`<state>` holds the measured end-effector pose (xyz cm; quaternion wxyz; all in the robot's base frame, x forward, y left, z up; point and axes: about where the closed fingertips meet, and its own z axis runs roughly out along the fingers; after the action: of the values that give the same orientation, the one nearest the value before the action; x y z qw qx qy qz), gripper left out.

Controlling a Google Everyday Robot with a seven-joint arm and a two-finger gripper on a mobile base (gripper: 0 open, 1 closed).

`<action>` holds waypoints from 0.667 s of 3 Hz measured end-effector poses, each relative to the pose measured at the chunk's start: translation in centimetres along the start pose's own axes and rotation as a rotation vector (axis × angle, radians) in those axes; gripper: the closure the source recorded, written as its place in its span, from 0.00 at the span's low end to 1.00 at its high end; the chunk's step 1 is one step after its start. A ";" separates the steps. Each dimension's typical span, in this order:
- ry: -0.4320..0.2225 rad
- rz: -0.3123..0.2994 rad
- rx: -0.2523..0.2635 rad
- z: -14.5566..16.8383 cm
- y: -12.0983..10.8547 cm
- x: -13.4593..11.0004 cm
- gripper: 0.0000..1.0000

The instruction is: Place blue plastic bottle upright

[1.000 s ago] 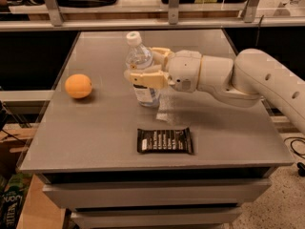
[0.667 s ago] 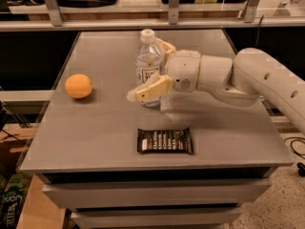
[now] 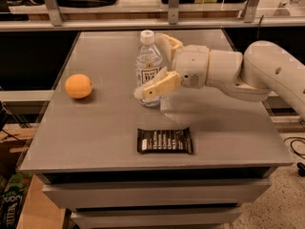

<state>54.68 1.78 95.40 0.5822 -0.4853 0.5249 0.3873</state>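
An orange (image 3: 78, 86) sits near the desk's (image 3: 105, 128) left edge. Mid-desk the blue plastic bottle (image 3: 147, 61) stands upright and capped, its base hidden behind one finger of the gripper (image 3: 155, 66), whose fingers spread wide either side, seemingly not pressing it. A snack bar (image 3: 165, 140) lies by the front edge.

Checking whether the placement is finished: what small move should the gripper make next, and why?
Probably draw the gripper straight back along its arm. The clear plastic bottle with white cap stands upright on the grey table, the gripper's fingers open either side of it, so only a clean withdrawal seems left.
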 end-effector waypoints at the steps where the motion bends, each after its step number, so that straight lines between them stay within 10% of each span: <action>1: 0.013 -0.005 -0.008 -1.3 0.0 -0.7 0.00; 2: 0.020 -0.006 -0.018 -2.6 0.1 -1.0 0.00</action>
<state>53.80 -0.66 96.37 0.5738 -0.4958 0.5258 0.3853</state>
